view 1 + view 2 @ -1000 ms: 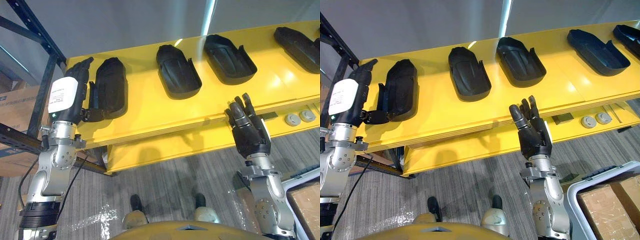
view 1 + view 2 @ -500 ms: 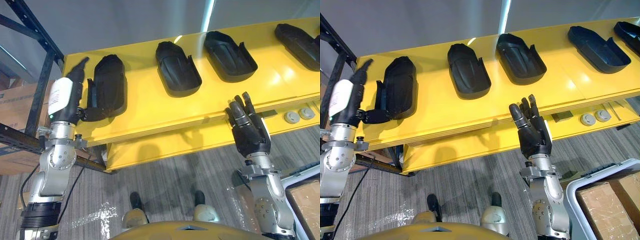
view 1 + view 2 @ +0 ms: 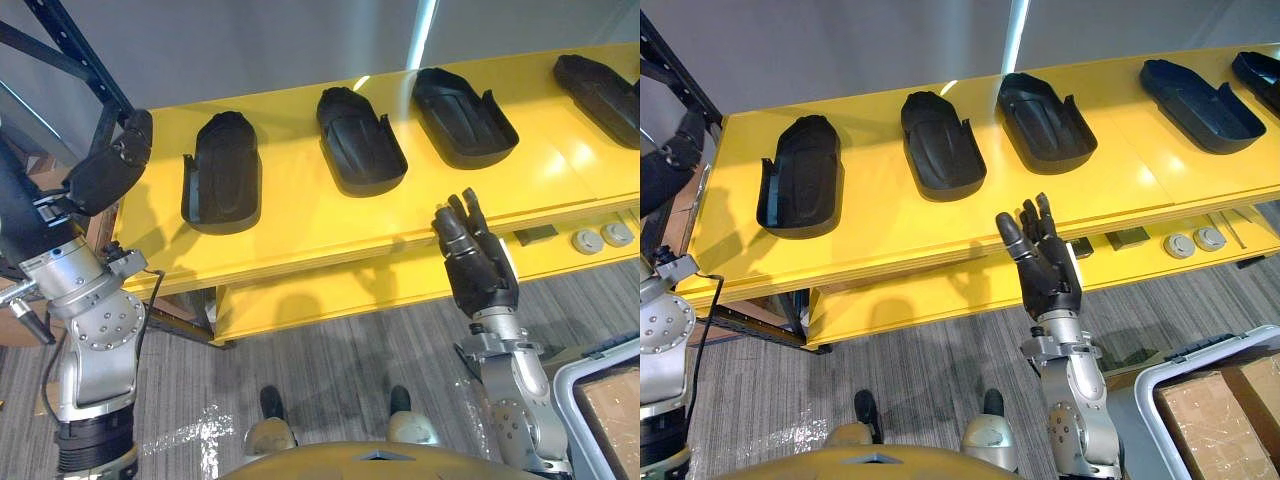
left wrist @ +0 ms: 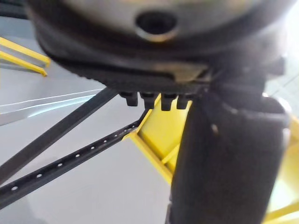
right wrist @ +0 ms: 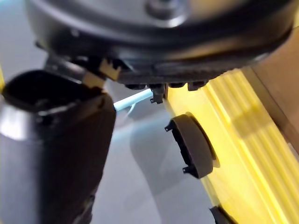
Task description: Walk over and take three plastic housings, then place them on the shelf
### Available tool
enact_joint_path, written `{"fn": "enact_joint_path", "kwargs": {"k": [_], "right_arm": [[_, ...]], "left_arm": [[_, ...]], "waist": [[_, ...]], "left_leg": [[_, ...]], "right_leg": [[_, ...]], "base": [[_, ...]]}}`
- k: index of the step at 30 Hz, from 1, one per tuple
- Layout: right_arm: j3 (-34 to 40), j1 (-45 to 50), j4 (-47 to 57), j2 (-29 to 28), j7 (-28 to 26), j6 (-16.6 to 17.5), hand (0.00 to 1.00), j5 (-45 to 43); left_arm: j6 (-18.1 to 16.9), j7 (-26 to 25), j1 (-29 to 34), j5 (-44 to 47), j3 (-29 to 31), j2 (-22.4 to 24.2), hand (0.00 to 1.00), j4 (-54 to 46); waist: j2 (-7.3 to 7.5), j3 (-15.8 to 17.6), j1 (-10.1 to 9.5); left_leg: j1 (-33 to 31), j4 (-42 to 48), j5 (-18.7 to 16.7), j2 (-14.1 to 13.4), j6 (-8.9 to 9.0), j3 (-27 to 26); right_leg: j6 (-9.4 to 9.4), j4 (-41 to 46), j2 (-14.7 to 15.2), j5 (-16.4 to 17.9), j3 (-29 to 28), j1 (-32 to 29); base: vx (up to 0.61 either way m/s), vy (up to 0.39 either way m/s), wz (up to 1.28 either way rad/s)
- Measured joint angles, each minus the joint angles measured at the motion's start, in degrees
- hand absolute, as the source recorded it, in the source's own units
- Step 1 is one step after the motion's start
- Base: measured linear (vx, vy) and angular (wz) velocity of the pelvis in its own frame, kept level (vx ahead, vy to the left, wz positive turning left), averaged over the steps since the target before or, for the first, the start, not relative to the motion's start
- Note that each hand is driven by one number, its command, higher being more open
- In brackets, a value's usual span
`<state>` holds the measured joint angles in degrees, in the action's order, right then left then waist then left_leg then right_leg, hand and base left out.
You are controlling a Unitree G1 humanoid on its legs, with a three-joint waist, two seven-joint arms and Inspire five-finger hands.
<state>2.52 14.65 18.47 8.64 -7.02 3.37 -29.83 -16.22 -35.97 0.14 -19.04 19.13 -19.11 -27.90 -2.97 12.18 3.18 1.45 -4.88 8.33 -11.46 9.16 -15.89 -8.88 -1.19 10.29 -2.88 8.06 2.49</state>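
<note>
L hand point(image 3: 105, 172): empty, fingers about straight & loose, just off the left end of the shelf point(image 3: 300, 215), beside the rack post point(image 3: 80, 60), apart from housing 1 point(image 3: 222, 172). R hand point(image 3: 478, 268): empty, fingers straight, pointing forward, in front of the shelf's front edge & touching nothing.

Housing 1 lies near the left end, housing 2 point(image 3: 360, 140) & housing 3 point(image 3: 463, 103) next along toward the right end, all apart. More housings point(image 3: 600, 85) sit at the right end.

Judging by that, the three are down & the step is getting the L hand clear. To do it well:
- Draw L hand out & down from the left end.
- Keep fingers loose so nothing snags housing 1's side or the post.
- Keep R hand above the front edge, no lowering into it.
- Don't bump the shelf: the housings prob. sit loose on a smooth top & could slide.
</note>
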Motion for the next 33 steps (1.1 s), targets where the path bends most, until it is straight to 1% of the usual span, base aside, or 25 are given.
{"fn": "enact_joint_path", "kwargs": {"k": [2, 4, 6, 7, 9, 10, 12, 15, 19, 21, 24, 26, 28, 29, 31, 32, 33], "right_arm": [[-0.8, -1.0, 1.6, 0.1, 0.3, 0.0, 1.00, 0.9], [-1.0, -3.4, 2.8, 0.3, 1.4, 0.1, 1.00, 7.7], [-0.9, -5.6, 2.8, 1.8, 2.1, 0.4, 1.00, 13.5], [-0.9, -5.9, 2.8, 2.6, 2.1, 0.4, 1.00, 13.8], [-0.9, -6.8, 2.8, 5.2, 2.4, 0.4, 1.00, 13.7], [-0.9, -6.8, 2.8, 5.2, 2.4, 0.4, 1.00, 13.7], [-0.9, -6.8, 2.8, 5.8, 3.5, 0.5, 1.00, 13.8], [-0.8, -7.0, 2.4, 5.8, 4.3, 0.8, 1.00, 13.8], [-0.9, -8.8, 1.1, 5.8, 5.3, 1.1, 1.00, 13.8], [-0.9, -10.1, -0.3, 5.9, 5.8, 1.3, 1.00, 13.9], [-0.9, -12.1, -3.3, 7.3, 6.8, 1.5, 1.00, 17.1], [-1.0, -13.6, -6.2, 7.5, 7.4, 1.7, 1.00, 18.9], [-1.0, -14.4, -7.4, 7.5, 7.8, 1.7, 1.00, 18.9], [-1.0, -14.9, -7.8, 7.5, 8.2, 1.8, 1.00, 18.9], [-1.0, -15.9, -7.8, 7.5, 8.8, 2.4, 1.00, 18.9], [-1.0, -17.0, -7.8, 7.5, 9.5, 3.3, 1.00, 18.9], [-1.0, -17.8, -7.8, 7.5, 10.0, 3.4, 1.00, 18.9]], "left_arm": [[-0.3, 2.5, 0.8, 3.2, -0.2, 2.1, 1.00, -2.8], [-0.3, 5.5, 2.7, 4.0, -0.8, 3.5, 1.00, -4.6], [0.1, 8.9, 5.4, 2.5, -2.6, 3.5, 1.00, -5.4], [0.1, 10.1, 6.1, 2.5, -3.2, 3.5, 1.00, -5.4], [0.4, 15.4, 9.0, 2.6, -4.1, 3.5, 1.00, -5.4], [0.4, 15.4, 9.0, 2.6, -4.1, 3.5, 1.00, -5.4], [1.3, 19.5, 12.0, 2.5, -4.8, 3.4, 1.00, -5.3], [1.8, 22.3, 13.3, 2.5, -5.3, 3.1, 1.00, -4.9], [3.2, 24.1, 13.2, 2.8, -7.0, 2.3, 1.00, -1.7], [4.5, 25.0, 13.2, 2.8, -8.3, 2.3, 1.00, -0.2], [6.2, 26.1, 13.1, 3.2, -10.3, 2.3, 1.00, 2.1], [7.5, 26.0, 13.0, 3.3, -11.3, 2.3, 1.00, 3.8], [7.9, 26.0, 12.6, 3.5, -11.9, 2.3, 1.00, 5.0], [8.8, 25.6, 12.1, 3.4, -12.4, 2.3, 1.00, 5.8], [9.8, 24.5, 10.6, 2.7, -13.0, 2.3, 1.00, 7.5], [10.6, 22.9, 9.3, 2.7, -13.6, 2.3, 1.00, 8.8], [11.0, 22.2, 8.5, 2.7, -13.9, 2.3, 1.00, 9.7]], "waist": [[0.07, -0.1, -0.07], [0.23, -0.1, -0.17], [0.43, -0.3, -0.72], [0.46, -0.3, -1.00], [0.55, -0.3, -1.56], [0.55, -0.3, -1.56], [0.77, -0.5, -1.79], [1.24, -0.7, -2.10], [1.54, -0.9, -2.18], [1.54, -0.9, -2.17], [1.53, -0.9, -2.21], [1.51, -0.9, -2.21], [1.49, -0.9, -2.26], [1.47, -0.9, -2.38], [1.42, -0.9, -2.55], [1.38, -0.8, -2.55], [1.34, -0.6, -2.55]], "left_leg": [[0.1, 0.0, 0.0, 0.0, -0.04, 0.4], [0.1, 0.0, 0.1, 0.0, -0.08, 0.8], [0.1, 0.0, 0.2, 0.1, -0.10, 1.3], [0.1, 0.0, 0.2, 0.1, -0.12, 1.4], [0.0, 0.0, 0.3, 0.1, -0.12, 2.3], [0.0, 0.0, 0.3, 0.1, -0.12, 2.3], [0.0, 0.0, 0.4, 0.1, -0.08, 3.2], [-0.1, -0.1, 0.4, 0.1, -0.07, 3.3], [-0.1, -0.1, 0.4, 0.2, -0.12, 3.3], [-0.3, -0.1, 0.5, 0.2, -0.13, 3.4], [-1.2, 0.0, 0.8, 0.3, -0.22, 3.5], [-1.1, 0.0, 1.0, 0.4, -0.25, 3.6], [-1.2, 0.0, 1.0, 0.4, -0.26, 3.6], [-1.4, 0.0, 1.0, 0.4, -0.26, 3.7], [-2.0, 0.0, 1.1, 0.4, -0.33, 3.7], [-2.8, 0.0, 1.3, 0.5, -0.42, 3.8], [-3.0, 0.0, 1.4, 0.5, -0.48, 3.8]], "right_leg": [[0.00, -0.1, 0.0, 0.0, 0.4, 0.4], [0.00, -0.1, 0.0, 0.0, 0.8, 0.7], [0.00, -0.1, 0.0, 0.0, 1.2, 1.0], [0.00, -0.1, 0.0, 0.0, 1.3, 1.2], [-0.07, -0.2, 0.0, 0.1, 2.2, 1.8], [-0.07, -0.2, 0.0, 0.1, 2.2, 1.8], [-0.10, -0.1, 0.0, 0.5, 3.3, 2.5], [-0.06, 0.0, 0.0, 0.6, 3.4, 2.5], [-0.06, 0.0, 0.1, 0.6, 3.4, 2.4], [-0.06, 0.0, 0.1, 0.6, 3.4, 2.3], [-0.19, 0.0, 0.1, 0.5, 3.5, 1.5], [-0.27, 0.1, 0.2, 0.4, 3.5, 1.5], [-0.28, 0.1, 0.2, 0.4, 3.5, 1.4], [-0.28, 0.1, 0.2, 0.4, 3.5, 1.3], [-0.29, 0.3, 0.3, 0.4, 3.5, 0.5], [-0.32, 0.4, 0.3, 0.4, 3.5, -0.2], [-0.32, 0.7, 0.4, 0.4, 3.5, -0.6]], "base": [[-0.01, -0.005, 0.09], [-0.02, -0.005, 0.10], [-0.02, -0.005, 0.10], [-0.02, -0.004, 0.11], [-0.02, -0.008, 0.16], [-0.02, -0.010, 0.23], [-0.02, -0.009, 0.19], [-0.01, -0.003, 0.02], [0.00, 0.000, 0.00], [0.00, 0.000, 0.00], [0.00, 0.000, 0.00], [0.00, 0.000, 0.00], [0.00, 0.000, 0.00], [0.00, 0.000, 0.00], [0.00, 0.000, 0.00], [0.00, 0.000, 0.00], [0.00, 0.000, 0.00]]}}
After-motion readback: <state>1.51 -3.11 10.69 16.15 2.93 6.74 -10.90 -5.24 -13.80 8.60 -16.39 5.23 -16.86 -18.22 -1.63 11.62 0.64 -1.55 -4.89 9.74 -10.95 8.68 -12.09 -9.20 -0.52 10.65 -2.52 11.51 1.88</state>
